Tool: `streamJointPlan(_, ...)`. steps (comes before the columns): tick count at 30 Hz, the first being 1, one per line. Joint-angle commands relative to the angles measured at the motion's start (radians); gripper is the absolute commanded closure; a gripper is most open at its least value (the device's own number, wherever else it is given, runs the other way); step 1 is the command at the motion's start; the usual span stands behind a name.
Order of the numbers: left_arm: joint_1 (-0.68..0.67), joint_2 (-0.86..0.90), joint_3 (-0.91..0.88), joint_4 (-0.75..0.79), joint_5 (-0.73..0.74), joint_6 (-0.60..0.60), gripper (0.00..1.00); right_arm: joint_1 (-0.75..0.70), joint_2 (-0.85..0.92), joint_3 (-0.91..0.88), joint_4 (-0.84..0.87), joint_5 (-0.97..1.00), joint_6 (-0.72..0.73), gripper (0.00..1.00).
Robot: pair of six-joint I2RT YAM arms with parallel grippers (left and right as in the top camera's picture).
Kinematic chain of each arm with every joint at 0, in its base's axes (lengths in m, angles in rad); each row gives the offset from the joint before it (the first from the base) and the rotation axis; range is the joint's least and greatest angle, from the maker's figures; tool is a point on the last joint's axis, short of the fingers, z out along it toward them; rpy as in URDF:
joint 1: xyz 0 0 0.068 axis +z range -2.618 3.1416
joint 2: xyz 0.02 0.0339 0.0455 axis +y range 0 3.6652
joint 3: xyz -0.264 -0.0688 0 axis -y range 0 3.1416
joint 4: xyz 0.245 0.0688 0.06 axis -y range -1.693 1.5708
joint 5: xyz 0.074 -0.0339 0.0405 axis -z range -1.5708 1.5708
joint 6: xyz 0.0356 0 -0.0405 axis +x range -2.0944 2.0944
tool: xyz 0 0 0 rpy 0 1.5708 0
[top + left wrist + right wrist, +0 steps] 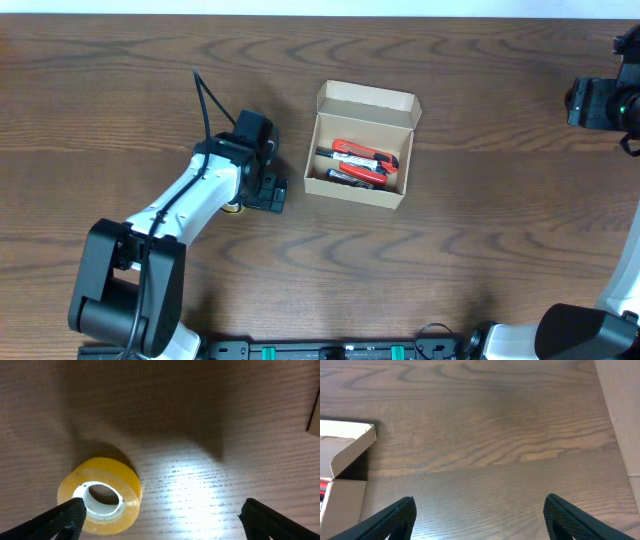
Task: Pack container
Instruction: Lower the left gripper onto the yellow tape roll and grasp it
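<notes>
Left of mid-counter [450, 250], the left tool [161, 510] hangs spread over a tape roll [102, 474] that sits against one finger [65, 517], well off-centre. Closing from here would likely shove the roll aside or clip its rim. The box [352, 191] stands open mid-counter, red-and-black items [355, 160] inside. The right tool [479, 510] hangs spread and empty near the right edge.

A dark brown, wood-grain surface [450, 260] carries a small tan cardboard container [366, 102], which sits near the middle with its flap lid standing open. A roll of yellow tape [127, 487] with a white core lies flat on the surface, apart from the container on its left.
</notes>
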Motion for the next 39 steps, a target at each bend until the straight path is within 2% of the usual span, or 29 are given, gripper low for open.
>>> streamJointPlan(1, -0.002, 0.013, -0.044, 0.016, 0.0, -0.019, 0.02, -0.004, 0.009, -0.002, 0.0, -0.009, 0.01, 0.19)
streamJointPlan(10, -0.002, 0.013, -0.104, 0.055, 0.011, -0.023, 0.02, -0.004, 0.009, -0.002, 0.002, -0.023, 0.01, 0.19)
streamJointPlan(19, -0.002, 0.013, -0.172, 0.164, 0.024, -0.022, 0.0, -0.004, 0.009, -0.002, 0.003, -0.023, 0.01, 0.2)
streamJointPlan(21, -0.002, 0.013, -0.175, 0.174, 0.022, -0.022, 0.21, -0.004, 0.009, -0.002, 0.002, -0.023, 0.01, 0.2)
streamJointPlan(22, -0.002, 0.013, -0.175, 0.174, 0.023, -0.022, 0.28, -0.004, 0.009, -0.002, 0.002, -0.023, 0.01, 0.2)
streamJointPlan(27, -0.002, 0.013, -0.175, 0.175, 0.023, -0.022, 0.34, -0.004, 0.009, -0.002, 0.002, -0.023, 0.01, 0.2)
streamJointPlan(31, -0.002, 0.013, -0.175, 0.175, 0.023, -0.022, 0.49, -0.004, 0.009, -0.002, 0.002, -0.023, 0.01, 0.2)
streamJointPlan(34, -0.002, 0.013, -0.175, 0.175, 0.023, -0.022, 0.53, -0.004, 0.009, -0.002, 0.003, -0.023, 0.009, 0.2)
streamJointPlan(39, -0.002, 0.013, -0.175, 0.177, 0.022, -0.022, 0.75, -0.004, 0.009, -0.002, 0.003, -0.023, 0.01, 0.2)
